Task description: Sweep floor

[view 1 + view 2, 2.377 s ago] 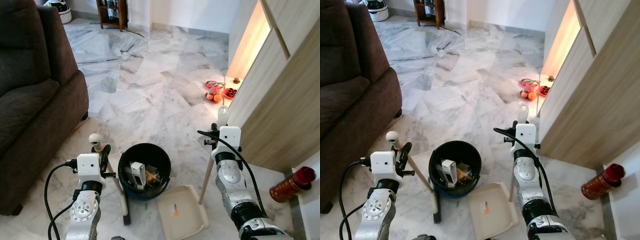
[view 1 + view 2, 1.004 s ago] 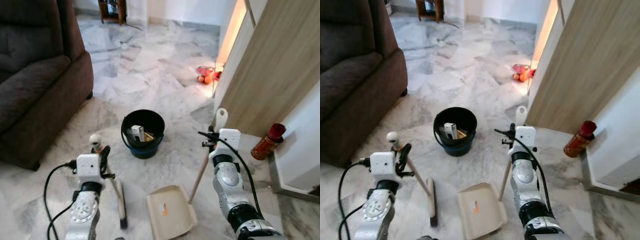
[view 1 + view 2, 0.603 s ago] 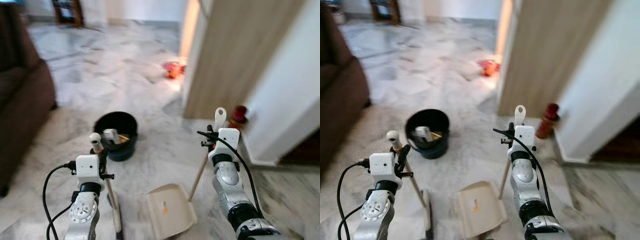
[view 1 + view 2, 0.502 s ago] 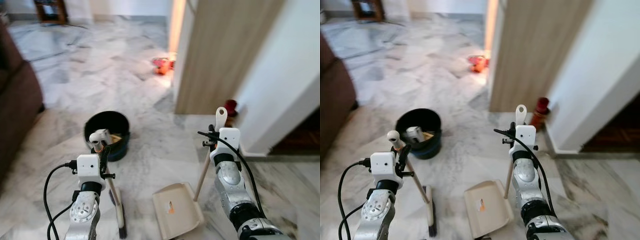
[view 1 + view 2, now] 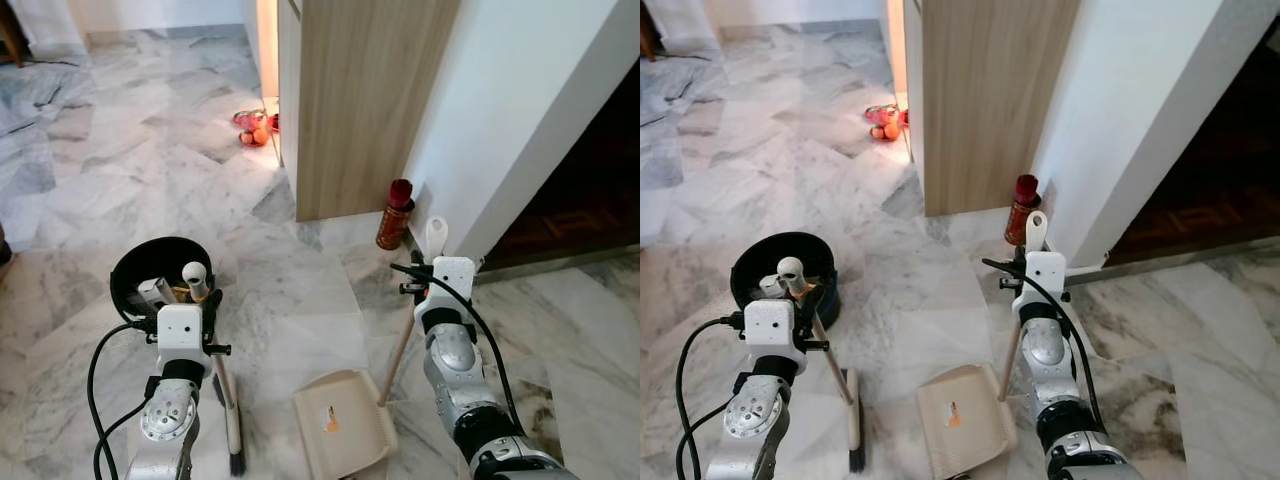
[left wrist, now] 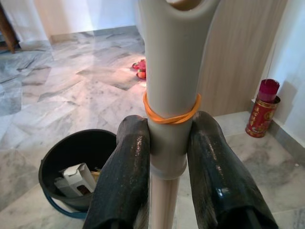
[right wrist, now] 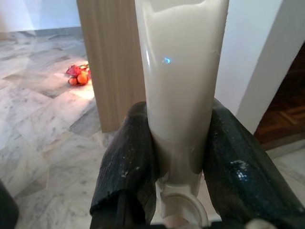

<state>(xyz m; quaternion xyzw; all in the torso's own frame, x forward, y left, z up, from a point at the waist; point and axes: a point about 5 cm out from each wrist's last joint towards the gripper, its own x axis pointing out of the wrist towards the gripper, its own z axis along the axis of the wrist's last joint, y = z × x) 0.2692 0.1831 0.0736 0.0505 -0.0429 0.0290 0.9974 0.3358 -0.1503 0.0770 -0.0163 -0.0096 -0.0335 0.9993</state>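
The robot has turned from the sofa toward the wall corner. The left gripper (image 6: 164,157) pinches the broom (image 5: 228,400); the right gripper (image 7: 177,157) pinches the dustpan (image 5: 340,428), both low on the floor (image 5: 120,170), ready for a new patch.

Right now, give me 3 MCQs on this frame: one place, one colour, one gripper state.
1. Where is the black bin?
A. ahead of the left arm
B. ahead of the right arm
C. inside the dark doorway

2. What colour is the dustpan tray?
A. blue
B. cream
C. black

3. What is the left gripper doing?
A. hanging open
B. shut on the broom handle
C. shut on the bin rim

Answers:
1 A, the bin sits on the marble floor just beyond the left arm.
2 B, the tray lying between the arms is cream, like the handle that the right gripper is shut on.
3 B, both fingers press the grey broom handle below its orange band.
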